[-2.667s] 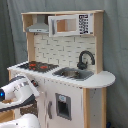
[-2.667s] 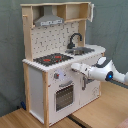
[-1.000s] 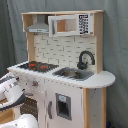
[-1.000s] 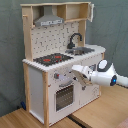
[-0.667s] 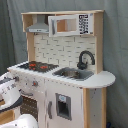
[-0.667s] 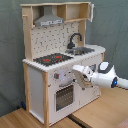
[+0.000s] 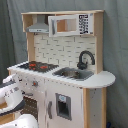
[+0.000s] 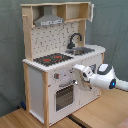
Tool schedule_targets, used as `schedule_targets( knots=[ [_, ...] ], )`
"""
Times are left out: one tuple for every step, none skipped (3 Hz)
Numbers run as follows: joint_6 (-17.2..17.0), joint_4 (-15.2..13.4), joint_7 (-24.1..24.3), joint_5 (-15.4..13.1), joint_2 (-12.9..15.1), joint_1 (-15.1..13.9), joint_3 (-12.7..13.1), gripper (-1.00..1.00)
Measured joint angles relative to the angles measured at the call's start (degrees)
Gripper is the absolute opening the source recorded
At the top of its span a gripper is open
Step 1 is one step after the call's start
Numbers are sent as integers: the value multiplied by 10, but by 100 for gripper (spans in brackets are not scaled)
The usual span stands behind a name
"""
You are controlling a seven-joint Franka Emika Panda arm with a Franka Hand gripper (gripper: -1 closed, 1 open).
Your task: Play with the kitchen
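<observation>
The large white and light-wood toy kitchen (image 8: 60, 65) is standing on a wooden floor (image 8: 30, 120) before a grey curtain (image 8: 10, 50), and no brand, label or readable writing is showing anywhere on it; the small control panel beside the upper cabinet window (image 7: 85, 23) is only showing dark marks. Compared with the picture from 2.7 seconds ago, the white robot arm (image 8: 107, 77) is now sitting further along the front towards the oven side, with its gripper (image 8: 80, 75) pressing close to the white front panel just under the counter edge. The kitchen is lying directly ahead of the gripper: the black-and-red hob (image 8: 52, 58) is sitting just above it, the windowed oven door (image 8: 64, 96) just below it, and the steel sink (image 8: 82, 50) with its black curved tap (image 8: 75, 39) above and behind. I cannot tell whether the fingers are parted or closed.
</observation>
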Motion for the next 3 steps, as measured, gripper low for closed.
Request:
schedule_targets(
  knots=[
    [-33, -5, 54, 0, 0, 2, 17, 100],
    [-73, -9, 100, 0, -1, 11, 32, 100],
    [-114, -12, 145, 0, -1, 24, 52, 100]
  ],
)
